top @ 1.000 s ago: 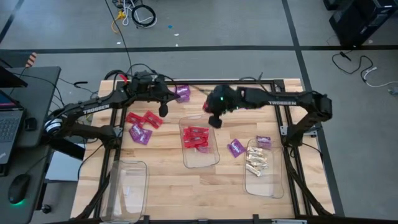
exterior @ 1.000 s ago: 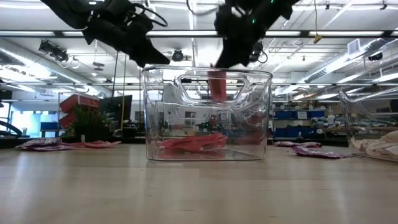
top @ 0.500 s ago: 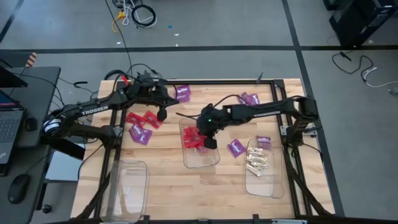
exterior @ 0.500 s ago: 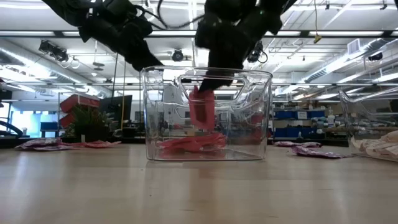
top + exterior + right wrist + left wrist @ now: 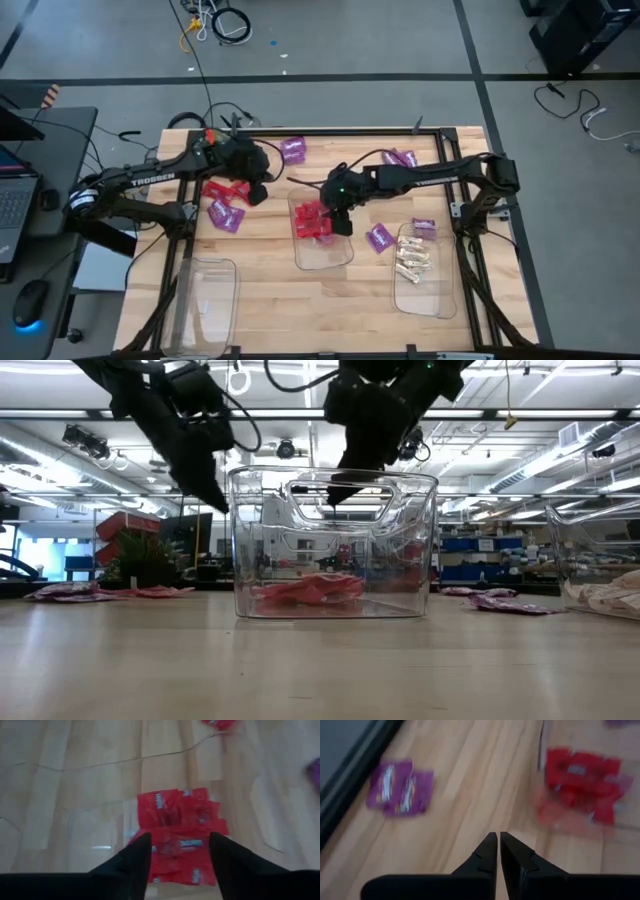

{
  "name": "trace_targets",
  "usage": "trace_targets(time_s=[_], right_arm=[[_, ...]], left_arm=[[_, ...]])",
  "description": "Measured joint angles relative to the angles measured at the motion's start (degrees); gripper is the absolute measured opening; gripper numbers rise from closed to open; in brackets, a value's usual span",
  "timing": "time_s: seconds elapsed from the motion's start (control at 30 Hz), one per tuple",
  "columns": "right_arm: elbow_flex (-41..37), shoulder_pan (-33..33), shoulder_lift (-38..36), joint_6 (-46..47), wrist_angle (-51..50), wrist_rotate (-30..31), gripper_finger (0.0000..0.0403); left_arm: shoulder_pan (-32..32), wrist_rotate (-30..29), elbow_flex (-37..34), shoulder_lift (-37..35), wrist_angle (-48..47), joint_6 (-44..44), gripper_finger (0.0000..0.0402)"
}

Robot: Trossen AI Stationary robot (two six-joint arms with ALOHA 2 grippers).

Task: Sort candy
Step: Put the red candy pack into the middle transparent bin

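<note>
Right wrist view: red packets [image 5: 177, 832] lie binned beneath the right gripper's [image 5: 180, 851] wide, empty jaws

Shiny red packets [image 5: 315, 222] lie heaped flat in the middle clear bin [image 5: 322, 258]. Left of the bin lie more red packets [image 5: 228, 192] and purple ones [image 5: 226, 216]; right of it, purple packets [image 5: 380, 238] and cream pieces [image 5: 413, 260].

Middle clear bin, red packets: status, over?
Right gripper open above the middle clear plastic bin, empty. Shiny red candy packets lie piled inside. Left gripper nearly shut, over bare table near purple packets. Nothing blocking.
</note>
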Motion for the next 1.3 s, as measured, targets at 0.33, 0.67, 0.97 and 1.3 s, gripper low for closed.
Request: trace_targets(time_s=[0.33, 0.67, 0.97, 1.3], right_arm=[[0.0, -0.37, -1.34, -2.93, -1.75, 3.1, 0.0245], [0.0, -0.37, -1.34, -3.42, -2.57, 3.1, 0.0247], [0.0, -0.37, -1.32, -3.81, -2.74, 3.1, 0.0247], [-0.02, -0.37, -1.32, -3.79, -2.78, 3.1, 0.0243]], left_arm=[[-1.69, -5.26, 0.0, 1.69, -8.59, -6.2, 0.0088], [-2.0, -6.77, 0.0, 9.24, -8.9, -13.23, 0.0173], [-2.0, -11.1, 0.0, 19.18, -8.56, -18.27, 0.0208], [-1.93, -15.41, 0.47, 26.66, -8.56, -17.14, 0.0197]])
